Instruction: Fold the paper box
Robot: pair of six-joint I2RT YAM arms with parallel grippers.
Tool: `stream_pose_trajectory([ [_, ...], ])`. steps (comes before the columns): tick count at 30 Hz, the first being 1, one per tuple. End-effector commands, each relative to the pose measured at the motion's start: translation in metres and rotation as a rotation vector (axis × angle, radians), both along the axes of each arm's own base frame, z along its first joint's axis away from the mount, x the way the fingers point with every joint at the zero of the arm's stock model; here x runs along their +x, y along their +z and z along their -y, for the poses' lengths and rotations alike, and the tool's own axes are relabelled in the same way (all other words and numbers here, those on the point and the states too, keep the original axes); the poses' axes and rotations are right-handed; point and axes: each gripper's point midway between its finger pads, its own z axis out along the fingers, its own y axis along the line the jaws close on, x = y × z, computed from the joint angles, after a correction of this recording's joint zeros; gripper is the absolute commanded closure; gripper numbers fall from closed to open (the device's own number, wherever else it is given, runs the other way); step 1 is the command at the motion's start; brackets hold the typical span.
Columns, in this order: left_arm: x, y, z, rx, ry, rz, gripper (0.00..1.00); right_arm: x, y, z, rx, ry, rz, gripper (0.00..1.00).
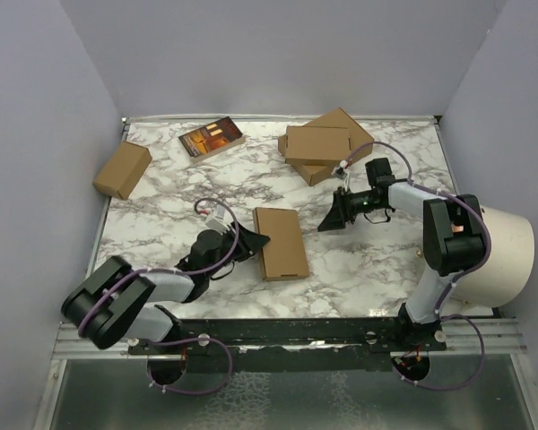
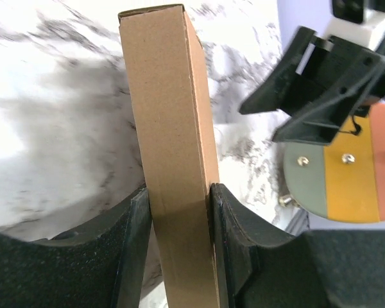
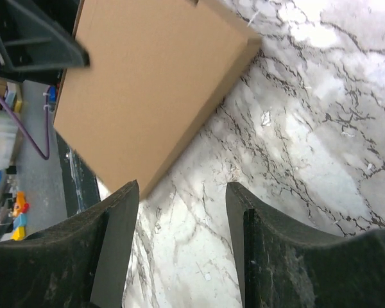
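With my left hand (image 2: pixel 179 215) clamped on the edge of the paper box (image 1: pixel 282 244), lying flat on the bench (image 1: pixel 368 260) just ahead of it, and my right hand (image 3: pixel 183 192) apart and empty beside it, I judge the box already closed; next, lift and tilt it up off the bench.

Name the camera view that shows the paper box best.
Top external: the whole paper box shows, lying closed. Left wrist shows only its thin side in the left hand; right wrist, part of one face.
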Motion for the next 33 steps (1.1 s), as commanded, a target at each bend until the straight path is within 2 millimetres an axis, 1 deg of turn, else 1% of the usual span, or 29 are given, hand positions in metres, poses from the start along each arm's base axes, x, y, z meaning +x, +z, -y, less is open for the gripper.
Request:
stream_pose_trajectory([
  [1,0.009,-0.017,-0.044,0.233,0.043,-0.042,0.82,0.01,0.019,0.003,-0.013,0.006,0.113,0.43],
  [4,0.019,-0.001,-0.066,0.339,0.047,-0.027,0.84,0.01,0.023,0.003,-0.014,0.007,0.126,0.43],
  [7,0.026,0.008,-0.083,0.464,0.027,-0.035,0.86,0.01,0.028,0.003,-0.011,0.007,0.139,0.43],
  [9,0.029,0.013,-0.092,0.542,0.01,-0.041,0.87,0.01,0.031,0.003,-0.008,0.007,0.15,0.43],
  [14,0.048,0.03,-0.11,0.762,-0.024,-0.046,0.89,0.01,0.037,0.003,-0.003,0.008,0.166,0.43],
  [16,0.06,0.041,-0.118,0.854,-0.027,-0.042,0.91,0.01,0.038,0.003,-0.002,0.009,0.168,0.43],
  [18,0.072,0.054,-0.12,0.935,-0.037,-0.037,0.92,0.01,0.039,0.002,0.001,0.012,0.171,0.43],
  [20,0.086,0.069,-0.115,1.015,-0.05,-0.016,0.93,0.01,0.039,0.002,0.0,0.012,0.172,0.43],
  [22,0.095,0.079,-0.101,1.082,-0.077,0.013,0.93,0.01,0.04,0.003,0.0,0.013,0.174,0.43],
  [25,0.106,0.082,-0.082,1.191,-0.12,0.024,0.93,0.01,0.042,0.003,0.0,0.014,0.179,0.43],
  [28,0.112,0.074,-0.06,1.296,-0.16,0.03,0.93,0.01,0.043,0.003,-0.001,0.016,0.189,0.43],
  [31,0.114,0.052,-0.042,1.379,-0.194,0.019,0.93,0.011,0.044,0.003,-0.002,0.018,0.192,0.43],
  [33,0.114,0.042,-0.034,1.436,-0.197,0.021,0.93,0.011,0.045,0.004,-0.003,0.017,0.196,0.43],
])
